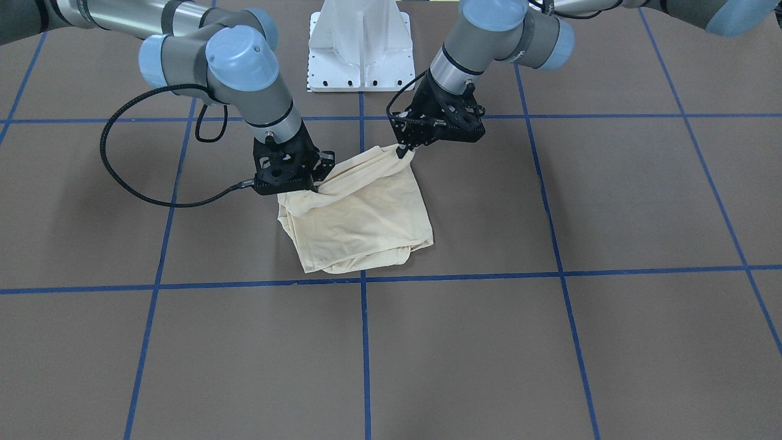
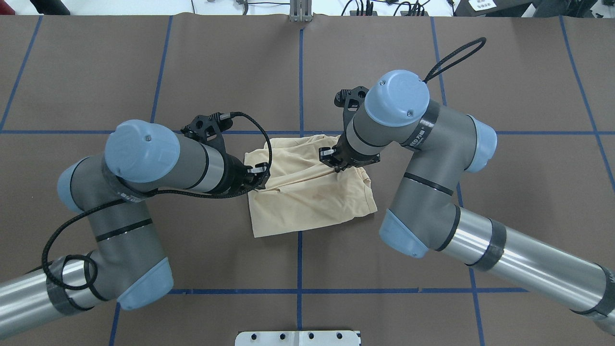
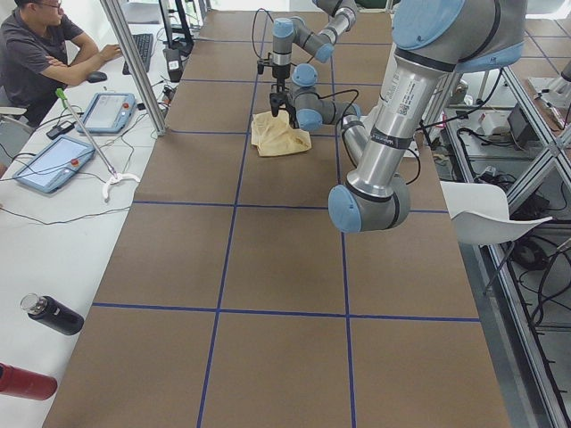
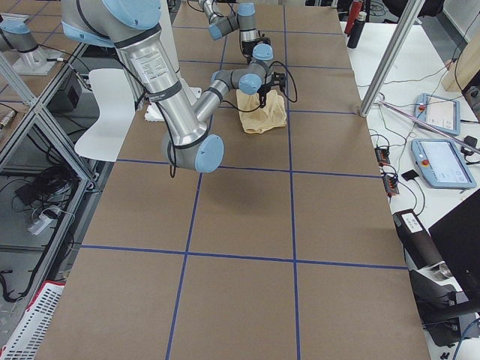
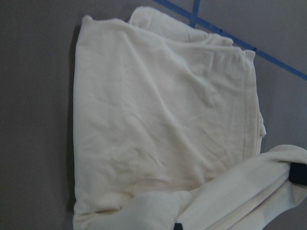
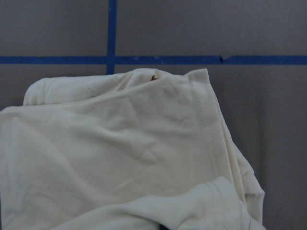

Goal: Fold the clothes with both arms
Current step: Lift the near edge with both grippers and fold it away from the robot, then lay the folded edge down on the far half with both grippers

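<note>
You're looking across the bare brown table (image 1: 427, 366), its matte sheet being cut into big squares by blue tape lines (image 1: 365, 354). Past it, near the middle, the shirt (image 1: 360, 226) is lying as a rough folded rectangle of thin, pale cream knit, softly creased, with stacked layers showing at its near corner.

Going from the left of the front-facing view, the right arm (image 1: 244, 79), a grey tube with smooth light blue caps, is reaching down, and a braided black cable (image 1: 102, 150) is looping beside it. Its right gripper (image 1: 317, 180) is clamping the shirt's far edge, where the cloth is bunching. From there a raised ridge of fabric is running across, held off the table. Behind it the white pedestal base (image 1: 360, 49) is standing between the arms. At the ridge's other end the left gripper (image 1: 404, 151), under the left arm (image 1: 489, 43), is pinching a gathered corner of the shirt. The right wrist view is showing you a stitched hem (image 6: 204, 124) running along one folded edge
</note>
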You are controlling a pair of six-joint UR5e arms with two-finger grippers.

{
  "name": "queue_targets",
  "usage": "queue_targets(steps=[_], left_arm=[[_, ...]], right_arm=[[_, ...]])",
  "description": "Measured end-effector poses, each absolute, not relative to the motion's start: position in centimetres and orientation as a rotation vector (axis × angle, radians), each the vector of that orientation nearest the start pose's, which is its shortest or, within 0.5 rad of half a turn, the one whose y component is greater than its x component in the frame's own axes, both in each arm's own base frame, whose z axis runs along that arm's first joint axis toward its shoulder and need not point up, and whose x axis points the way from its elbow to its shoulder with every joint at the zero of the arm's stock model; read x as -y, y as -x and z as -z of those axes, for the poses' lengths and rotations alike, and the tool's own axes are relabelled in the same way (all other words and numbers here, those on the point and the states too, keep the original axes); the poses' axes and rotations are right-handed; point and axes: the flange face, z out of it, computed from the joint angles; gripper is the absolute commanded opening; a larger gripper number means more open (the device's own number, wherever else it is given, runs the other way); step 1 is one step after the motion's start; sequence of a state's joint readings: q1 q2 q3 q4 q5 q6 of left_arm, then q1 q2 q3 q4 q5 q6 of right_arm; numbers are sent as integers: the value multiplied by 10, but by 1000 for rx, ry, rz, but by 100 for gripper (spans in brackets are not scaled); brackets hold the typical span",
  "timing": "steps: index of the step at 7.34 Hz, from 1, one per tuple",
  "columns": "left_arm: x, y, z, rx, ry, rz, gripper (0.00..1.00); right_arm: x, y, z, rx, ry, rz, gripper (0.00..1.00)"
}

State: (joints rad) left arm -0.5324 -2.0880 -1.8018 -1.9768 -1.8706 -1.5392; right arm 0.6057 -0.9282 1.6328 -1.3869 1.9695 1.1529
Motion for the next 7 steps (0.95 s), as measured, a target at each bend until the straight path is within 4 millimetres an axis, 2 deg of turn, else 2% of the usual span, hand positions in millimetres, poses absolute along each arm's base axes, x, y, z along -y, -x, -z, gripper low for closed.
queue_targets(steps=[2,3,7], left_arm=[[451,-492,-220,-1148,-110,284,0],[464,-495,-226,-1147,-123,286,0],[490,-522,-247,-1105,-113,304,0]], right_arm=[[508,522,-237,958,-147,-25,0],[522,524,-239,951,-157,-41,0],[544,539,-243,914,-164,-74,0]])
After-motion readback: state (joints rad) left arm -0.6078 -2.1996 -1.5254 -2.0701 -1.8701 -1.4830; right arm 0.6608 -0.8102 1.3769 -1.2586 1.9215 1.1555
